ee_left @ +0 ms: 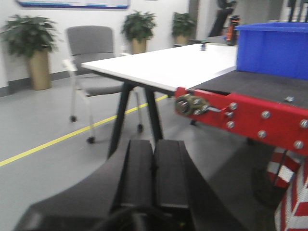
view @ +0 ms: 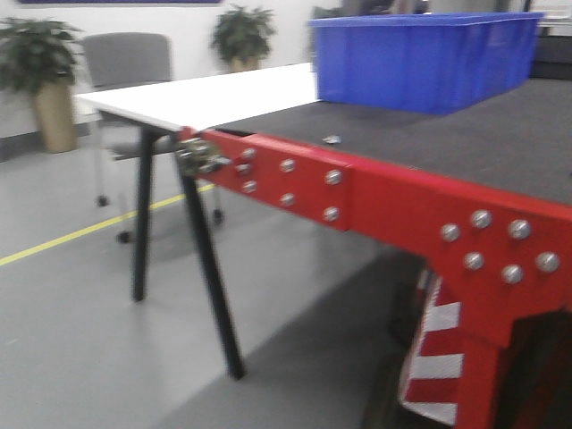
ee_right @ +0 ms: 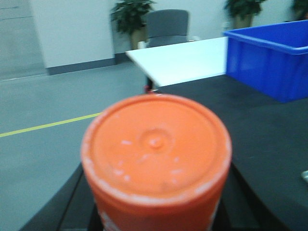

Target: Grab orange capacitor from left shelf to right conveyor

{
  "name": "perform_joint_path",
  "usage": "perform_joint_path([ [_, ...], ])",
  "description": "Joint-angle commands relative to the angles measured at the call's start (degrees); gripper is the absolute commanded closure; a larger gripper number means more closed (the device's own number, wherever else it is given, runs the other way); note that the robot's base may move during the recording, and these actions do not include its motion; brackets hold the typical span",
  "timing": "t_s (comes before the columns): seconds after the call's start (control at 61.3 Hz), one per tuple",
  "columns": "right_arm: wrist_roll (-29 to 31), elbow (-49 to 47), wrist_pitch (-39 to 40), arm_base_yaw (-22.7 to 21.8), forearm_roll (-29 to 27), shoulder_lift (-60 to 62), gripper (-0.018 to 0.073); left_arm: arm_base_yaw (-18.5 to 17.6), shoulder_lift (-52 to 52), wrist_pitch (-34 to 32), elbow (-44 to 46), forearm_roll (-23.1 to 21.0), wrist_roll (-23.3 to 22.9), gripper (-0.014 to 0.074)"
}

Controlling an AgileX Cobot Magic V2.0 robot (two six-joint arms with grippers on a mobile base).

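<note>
The orange capacitor (ee_right: 156, 154) fills the lower middle of the right wrist view, its flat round end facing the camera. My right gripper (ee_right: 155, 219) is shut on it, black fingers (ee_right: 72, 204) showing on both sides. It hangs near the left end of the right conveyor (ee_right: 269, 130), a dark textured belt with a red bolted side frame (view: 393, 210). My left gripper (ee_left: 155, 159) is shut with nothing in it, held over the grey floor short of the conveyor frame (ee_left: 260, 120). The left shelf is out of view.
A blue plastic bin (view: 420, 58) stands on the belt at the back. A white-topped table (view: 206, 94) with black legs abuts the conveyor's left end. A grey wheeled chair (view: 125, 80), potted plants (view: 40, 71) and a yellow floor line (view: 80, 234) lie beyond.
</note>
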State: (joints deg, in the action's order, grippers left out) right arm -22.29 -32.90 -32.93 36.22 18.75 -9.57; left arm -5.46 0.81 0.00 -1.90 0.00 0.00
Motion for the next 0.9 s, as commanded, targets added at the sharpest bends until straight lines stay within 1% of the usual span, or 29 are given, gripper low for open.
perform_joint_path([
  [0.0, 0.25, -1.65, 5.05, -0.16, 1.2, -0.85, 0.0504, -0.17, -0.58, -5.16, 0.45, -0.31, 0.0, 0.0701],
  [0.881, 0.25, -1.65, 5.05, -0.16, 1.2, -0.85, 0.0504, -0.17, -0.58, -5.16, 0.45, -0.31, 0.0, 0.0701],
])
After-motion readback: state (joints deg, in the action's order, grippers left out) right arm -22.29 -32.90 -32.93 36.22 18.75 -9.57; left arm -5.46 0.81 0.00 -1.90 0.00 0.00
